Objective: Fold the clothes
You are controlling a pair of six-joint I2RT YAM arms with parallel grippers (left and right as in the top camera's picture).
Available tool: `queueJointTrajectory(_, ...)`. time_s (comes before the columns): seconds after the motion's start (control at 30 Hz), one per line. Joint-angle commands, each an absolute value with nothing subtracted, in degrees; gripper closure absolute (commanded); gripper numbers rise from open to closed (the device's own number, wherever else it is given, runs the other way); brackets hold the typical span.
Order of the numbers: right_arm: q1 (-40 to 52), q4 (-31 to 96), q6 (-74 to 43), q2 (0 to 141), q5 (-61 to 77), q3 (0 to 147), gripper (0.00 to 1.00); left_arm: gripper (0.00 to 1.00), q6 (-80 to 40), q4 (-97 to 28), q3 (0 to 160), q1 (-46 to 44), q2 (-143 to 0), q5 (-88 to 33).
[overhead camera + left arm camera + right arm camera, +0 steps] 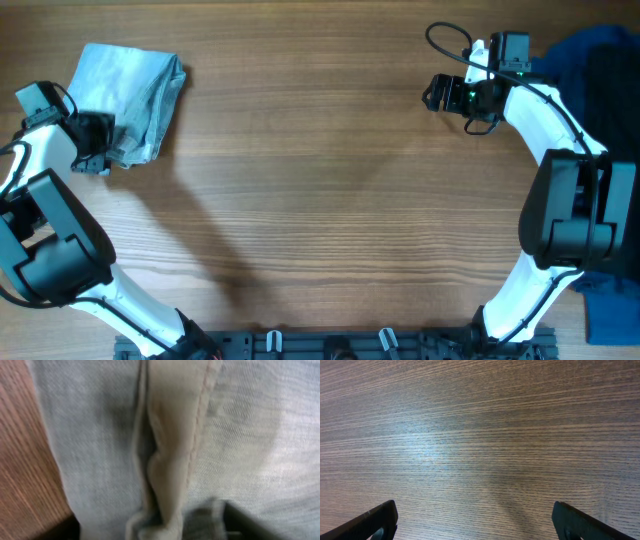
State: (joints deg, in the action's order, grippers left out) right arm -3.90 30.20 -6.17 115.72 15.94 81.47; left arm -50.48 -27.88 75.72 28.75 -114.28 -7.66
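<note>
1. Currently, a folded bundle of pale blue denim shorts [135, 95] lies at the far left corner of the wooden desk [330, 200].
2. Left fingers [95, 158] touch its near left corner; the cloth extends away and rightward from them. They are spread, not pinching.
3. The bundle's long axis runs roughly far to near, with the narrower end nearest.
4. Right fingers [438, 92], spread wide and empty, hover over bare desk well apart, so the left arm is nearer.

A brown wood-grain table [320, 200] fills the view, with a soft pale sheen of light across it.
</note>
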Motion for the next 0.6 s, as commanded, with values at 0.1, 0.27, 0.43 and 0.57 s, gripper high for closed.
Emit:
queueJointTrajectory(0.1,-3.9,30.0,-6.2,115.7,14.9,81.4,0.0,0.0,-48.0,-29.3,75.1,28.8,-111.9,-12.8)
queueJointTrajectory(0.27,-3.9,30.0,-6.2,115.7,14.9,81.4,0.0,0.0,-48.0,-33.4,75.2,29.5,-105.6,-13.9)
queueJointTrajectory(0.43,-3.9,30.0,-6.1,115.7,14.9,81.4,0.0,0.0,-41.8,-36.0,75.2,29.5,-96.9,-13.9)
queueJointTrajectory(0.57,-3.9,30.0,-6.1,115.7,14.9,81.4,0.0,0.46,-37.0,-36.6,75.2,29.0,-91.9,-15.7)
